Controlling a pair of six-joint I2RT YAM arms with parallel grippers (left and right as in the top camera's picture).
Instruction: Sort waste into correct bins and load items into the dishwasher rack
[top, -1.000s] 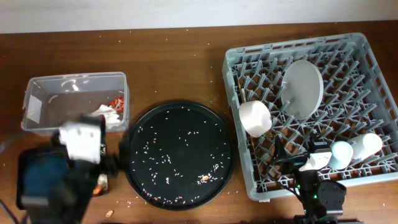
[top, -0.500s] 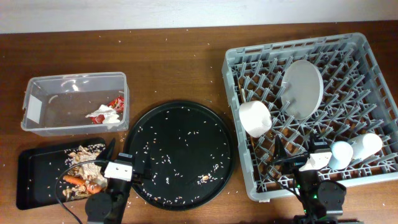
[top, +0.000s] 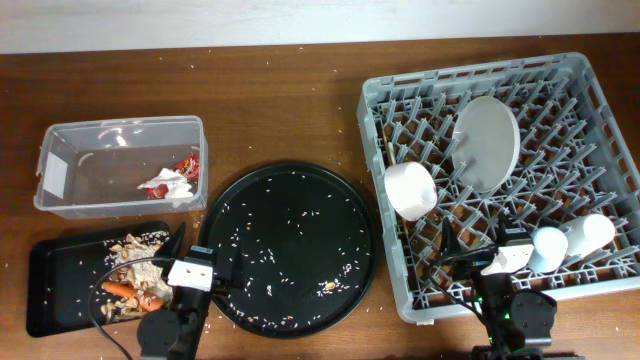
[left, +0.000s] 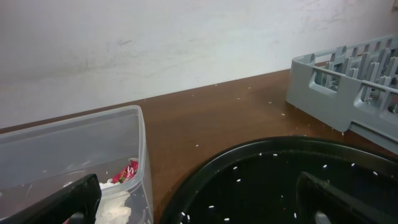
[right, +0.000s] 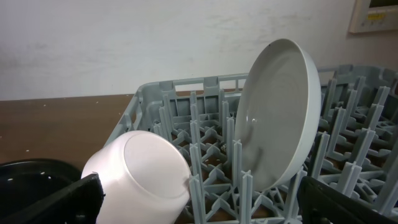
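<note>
Down at the near edge, both arms sit low and idle. The left gripper is spread wide with nothing between its fingers, looking out over the round black tray. The right gripper is just as wide and just as empty, facing into the dishwasher rack.

Just beside the left arm, the flat black tray holds the carrot piece and the heap of food scraps.

On the round tray, among the rice-like crumbs, lies one small orange-brown bit near the front rim. It sits between the two arms, somewhat nearer the left one and off to that arm's right. If it counts as a scrap, the left arm looks the better placed, with the flat tray on its other side.

Farther back on the left, the clear tub has the snack wrapper and the tissue in its right end.

In the rack, the blue cup and white cup stand at the front right. The white bowl is tipped on its side at the left, with the plate on edge beyond it. I can't pick out the chopstick anywhere — otherwise the sorting looks close to finished.
</note>
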